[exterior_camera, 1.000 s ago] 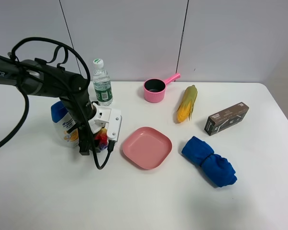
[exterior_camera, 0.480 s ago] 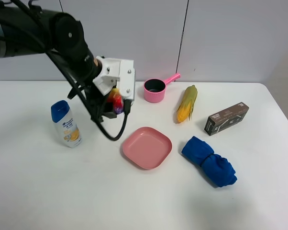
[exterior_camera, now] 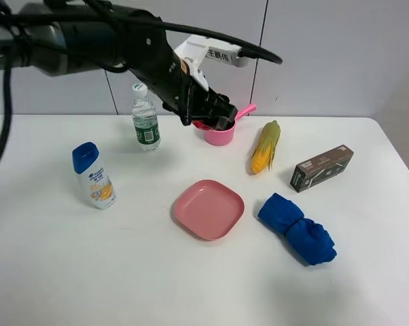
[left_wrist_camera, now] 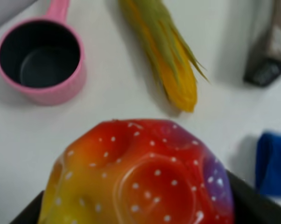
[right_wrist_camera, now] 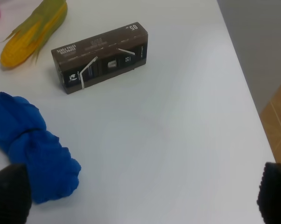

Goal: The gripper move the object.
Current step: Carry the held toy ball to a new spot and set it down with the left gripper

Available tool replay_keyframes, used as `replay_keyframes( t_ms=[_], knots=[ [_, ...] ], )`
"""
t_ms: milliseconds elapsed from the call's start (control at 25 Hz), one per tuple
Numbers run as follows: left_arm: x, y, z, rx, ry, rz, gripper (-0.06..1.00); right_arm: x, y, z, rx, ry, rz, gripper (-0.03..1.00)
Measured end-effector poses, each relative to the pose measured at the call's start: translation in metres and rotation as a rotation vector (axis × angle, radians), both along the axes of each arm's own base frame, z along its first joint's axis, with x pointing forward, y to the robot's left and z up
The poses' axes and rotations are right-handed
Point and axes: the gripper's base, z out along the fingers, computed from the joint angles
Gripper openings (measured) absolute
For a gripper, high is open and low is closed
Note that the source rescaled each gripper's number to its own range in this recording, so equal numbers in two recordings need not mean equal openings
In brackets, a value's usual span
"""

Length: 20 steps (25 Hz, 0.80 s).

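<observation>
The object, a bumpy rainbow ball (left_wrist_camera: pixel 140 177) in red, yellow, orange and purple, fills the near part of the left wrist view, with black jaw parts on either side of it. My left gripper (exterior_camera: pixel 208 114) is shut on the ball and holds it in the air over the back of the table, in front of the pink saucepan (exterior_camera: pixel 219 129). In the exterior view the gripper hides most of the ball. My right gripper (right_wrist_camera: pixel 140 198) is open and empty, high over the right side of the table. It is out of the exterior view.
A pink plate (exterior_camera: pixel 208 208) lies at the table's middle. A corn cob (exterior_camera: pixel 265 146), a brown box (exterior_camera: pixel 321 167) and a blue cloth (exterior_camera: pixel 297 227) lie to the right. A water bottle (exterior_camera: pixel 145 119) and a shampoo bottle (exterior_camera: pixel 94 175) stand on the left.
My left gripper lifted the ball from beside the shampoo bottle and carried it up, back and to the right, to in front of the pink saucepan.
</observation>
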Motion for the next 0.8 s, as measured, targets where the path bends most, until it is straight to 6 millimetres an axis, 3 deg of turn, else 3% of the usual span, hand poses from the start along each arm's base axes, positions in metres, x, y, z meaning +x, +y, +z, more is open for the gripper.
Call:
replay_keyframes(
  t_ms=[200, 480, 800],
  knots=[
    [0.021, -0.013, -0.033, -0.13, -0.013, 0.141, 0.05, 0.0, 0.0, 0.0, 0.0, 0.0, 0.0, 1.0],
    [0.037, -0.026, -0.091, -0.109, -0.056, 0.095, 0.05, 0.0, 0.0, 0.0, 0.0, 0.0, 0.0, 1.0],
    [0.042, -0.031, -0.124, -0.005, -0.138, -0.044, 0.05, 0.0, 0.0, 0.0, 0.0, 0.0, 0.0, 1.0]
  ],
)
